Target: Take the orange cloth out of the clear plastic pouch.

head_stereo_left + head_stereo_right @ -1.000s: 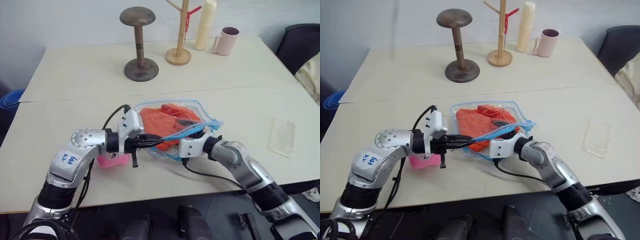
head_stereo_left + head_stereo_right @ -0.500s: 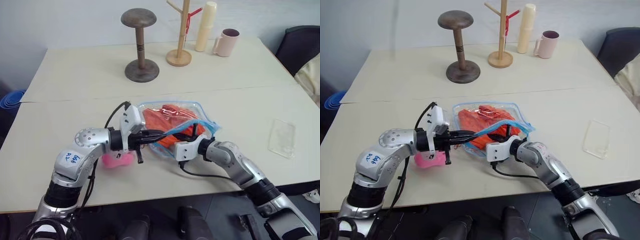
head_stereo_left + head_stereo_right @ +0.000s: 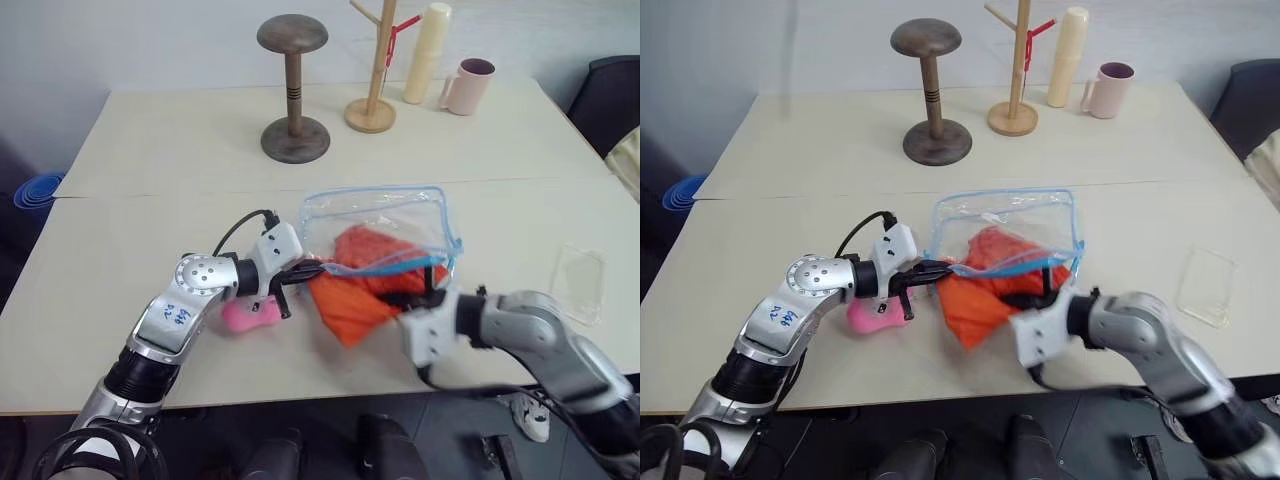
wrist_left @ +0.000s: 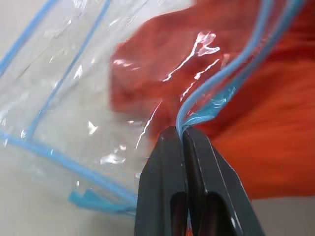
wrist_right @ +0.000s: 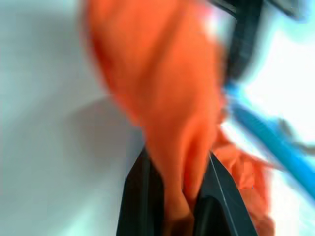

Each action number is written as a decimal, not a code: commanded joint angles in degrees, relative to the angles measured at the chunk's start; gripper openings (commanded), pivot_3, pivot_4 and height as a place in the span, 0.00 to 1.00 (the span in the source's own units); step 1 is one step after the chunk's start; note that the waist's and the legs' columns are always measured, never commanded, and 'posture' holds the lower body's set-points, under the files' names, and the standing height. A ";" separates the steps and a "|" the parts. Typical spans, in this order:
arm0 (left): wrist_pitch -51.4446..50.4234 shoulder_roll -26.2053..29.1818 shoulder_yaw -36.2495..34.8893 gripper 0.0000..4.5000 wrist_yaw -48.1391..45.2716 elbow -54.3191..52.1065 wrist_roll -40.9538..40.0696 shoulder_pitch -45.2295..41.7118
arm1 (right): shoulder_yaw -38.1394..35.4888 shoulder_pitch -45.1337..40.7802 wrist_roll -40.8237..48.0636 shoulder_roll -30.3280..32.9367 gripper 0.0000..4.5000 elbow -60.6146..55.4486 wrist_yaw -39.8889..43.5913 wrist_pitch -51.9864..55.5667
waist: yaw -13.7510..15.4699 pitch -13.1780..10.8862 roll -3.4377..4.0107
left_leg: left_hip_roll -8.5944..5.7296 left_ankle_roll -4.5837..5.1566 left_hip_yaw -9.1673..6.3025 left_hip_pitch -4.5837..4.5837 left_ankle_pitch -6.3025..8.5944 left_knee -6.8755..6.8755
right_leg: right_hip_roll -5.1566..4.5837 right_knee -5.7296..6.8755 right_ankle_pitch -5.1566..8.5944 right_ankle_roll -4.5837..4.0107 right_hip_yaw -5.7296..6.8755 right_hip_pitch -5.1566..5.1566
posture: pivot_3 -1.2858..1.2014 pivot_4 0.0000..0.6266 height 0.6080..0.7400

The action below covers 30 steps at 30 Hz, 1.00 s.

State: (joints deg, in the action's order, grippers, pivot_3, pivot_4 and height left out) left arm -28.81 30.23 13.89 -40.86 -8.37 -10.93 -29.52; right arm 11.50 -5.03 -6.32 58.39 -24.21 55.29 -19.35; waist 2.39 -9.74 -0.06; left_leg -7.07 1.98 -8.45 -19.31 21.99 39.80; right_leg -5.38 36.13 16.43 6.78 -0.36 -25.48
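The clear plastic pouch (image 3: 378, 212) with blue trim lies mid-table, its mouth facing the near edge. My left gripper (image 3: 306, 268) is shut on the blue rim of that mouth; the pinch shows close up in the left wrist view, left gripper (image 4: 183, 138). The orange cloth (image 3: 352, 300) sticks partly out of the mouth toward the near edge, while its far part sits under the plastic. My right gripper (image 3: 412, 296) is shut on the cloth's right side. In the right wrist view, the orange cloth (image 5: 172, 113) runs between the two black fingers (image 5: 140, 196).
A pink plush (image 3: 250, 313) lies by my left wrist. At the back stand a wooden hat stand (image 3: 293, 92), a peg rack (image 3: 374, 80), a cream cylinder (image 3: 425, 45) and a pink mug (image 3: 469, 84). A flat clear plastic rectangle (image 3: 580, 284) lies right.
My right gripper has shut on the cloth and drawn back toward the near edge, dragging the cloth partly out of the pouch. The left gripper kept its hold on the rim. The camera shifted.
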 commanded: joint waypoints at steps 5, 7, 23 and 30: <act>3.66 5.79 -4.17 0.00 -1.04 3.82 3.79 -1.99 | -19.54 17.35 3.22 11.18 0.00 5.78 4.19 -10.26 | 0.00 -0.02 -0.03 | 0.03 0.01 0.04 0.08 0.00 -0.05 | 0.06 -0.05 -0.02 0.04 -0.05 -0.01 | 0.52 0.24 1.00; 3.91 7.85 -5.63 0.00 -2.76 3.53 2.76 -1.49 | -24.04 19.01 3.34 11.41 0.00 9.54 3.78 -11.74 | -0.13 -0.02 -0.03 | 0.06 0.00 0.05 0.10 0.00 -0.08 | 0.07 -0.05 -0.02 0.04 -0.05 -0.02 | 0.52 0.24 1.00; 8.62 18.90 -5.51 0.00 -19.77 -9.06 -1.23 8.24 | -18.82 -7.79 -4.66 -3.22 0.07 31.05 -12.80 8.50 | -0.72 -0.07 0.13 | 0.21 -0.02 0.15 0.09 -0.01 -0.33 | 0.08 -0.15 0.00 -0.04 -0.02 -0.11 | 0.52 0.24 1.00; 3.72 14.70 -6.80 0.34 -13.20 -5.72 0.89 4.49 | -20.62 -2.20 1.99 -2.80 0.58 20.36 -6.56 16.22 | -0.75 -0.07 0.14 | 0.10 0.02 0.08 0.06 -0.02 -0.30 | 0.03 -0.14 -0.02 -0.01 -0.01 -0.11 | 0.52 0.24 1.00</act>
State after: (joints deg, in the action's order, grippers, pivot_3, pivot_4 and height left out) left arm -23.48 45.35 9.24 -55.54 -13.04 -9.24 -24.36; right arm -6.14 -8.12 -6.94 53.81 -0.50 47.35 -4.61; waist 1.64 -9.82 0.09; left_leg -6.97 2.00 -8.36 -19.26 21.97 39.49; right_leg -5.35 35.99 16.41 6.76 -0.37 -25.59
